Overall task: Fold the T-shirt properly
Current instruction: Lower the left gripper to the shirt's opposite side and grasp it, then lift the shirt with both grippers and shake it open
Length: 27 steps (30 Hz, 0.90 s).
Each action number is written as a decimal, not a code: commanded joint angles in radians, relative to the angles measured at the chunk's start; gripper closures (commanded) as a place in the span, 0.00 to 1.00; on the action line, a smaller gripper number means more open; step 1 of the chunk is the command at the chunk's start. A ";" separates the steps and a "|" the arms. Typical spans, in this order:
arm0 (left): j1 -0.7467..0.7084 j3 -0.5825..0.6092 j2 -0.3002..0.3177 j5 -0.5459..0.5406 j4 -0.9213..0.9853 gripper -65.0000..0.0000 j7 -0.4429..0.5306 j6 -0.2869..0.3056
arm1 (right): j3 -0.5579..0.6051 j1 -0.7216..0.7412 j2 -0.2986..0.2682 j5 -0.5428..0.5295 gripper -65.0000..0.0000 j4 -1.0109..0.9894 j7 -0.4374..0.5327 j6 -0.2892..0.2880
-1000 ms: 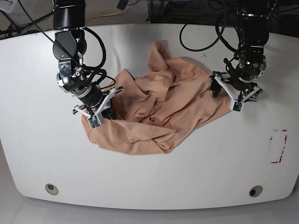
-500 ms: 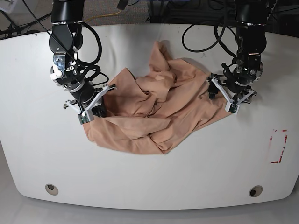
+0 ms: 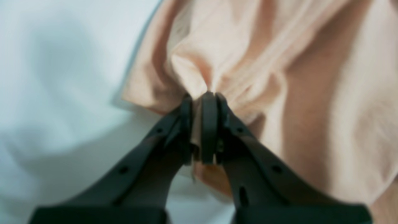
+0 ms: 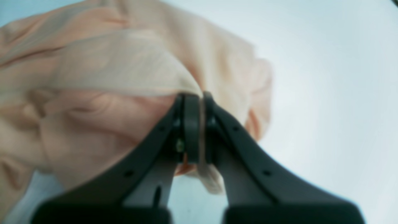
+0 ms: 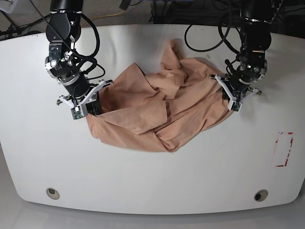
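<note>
The peach T-shirt (image 5: pixel 152 105) lies crumpled in the middle of the white table (image 5: pixel 152 181), with folds heaped toward the back. My left gripper (image 5: pixel 232 101) is at the shirt's right edge in the base view and is shut on a bunch of fabric; the left wrist view shows the T-shirt (image 3: pixel 279 62) pinched between the black fingers (image 3: pixel 209 124). My right gripper (image 5: pixel 86 110) is at the shirt's left edge, shut on the T-shirt (image 4: pixel 108 71), whose thin edge runs between the closed fingers (image 4: pixel 191 124).
A red-marked rectangle (image 5: pixel 283 149) is taped near the table's right edge. Two round holes (image 5: pixel 53 193) (image 5: pixel 260 195) sit near the front edge. Cables hang behind the table by both arm bases.
My left gripper closed on the shirt's right edge. My right gripper, holding the left edge, moved left and back, dragging the fabric and spreading the shirt slightly.
</note>
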<state>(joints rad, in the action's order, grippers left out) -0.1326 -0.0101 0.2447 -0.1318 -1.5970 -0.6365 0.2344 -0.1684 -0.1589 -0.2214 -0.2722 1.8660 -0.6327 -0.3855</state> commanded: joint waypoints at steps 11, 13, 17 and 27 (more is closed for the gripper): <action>-0.086 -0.087 0.071 -0.002 -0.306 0.99 0.016 0.000 | -0.047 0.051 -0.014 -0.009 1.00 0.044 0.027 -0.002; -0.085 -0.106 0.071 -0.004 -0.312 0.99 0.016 0.000 | -0.047 0.068 -0.014 -0.009 1.00 0.045 0.027 -0.002; -0.052 -0.120 0.075 -0.002 -0.339 0.99 0.016 0.000 | -0.044 0.124 -0.034 -0.009 1.00 0.039 0.026 -0.002; 0.090 -0.124 0.126 -0.004 -0.345 0.99 -0.062 0.001 | -0.036 0.328 -0.088 -0.016 1.00 -0.115 0.026 -0.002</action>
<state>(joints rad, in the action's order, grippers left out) -0.0956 -0.1268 0.3546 -0.1337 -1.9205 -0.7128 0.2451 -0.1970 0.1226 -0.2813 -0.2745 1.7538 -0.6407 -0.3946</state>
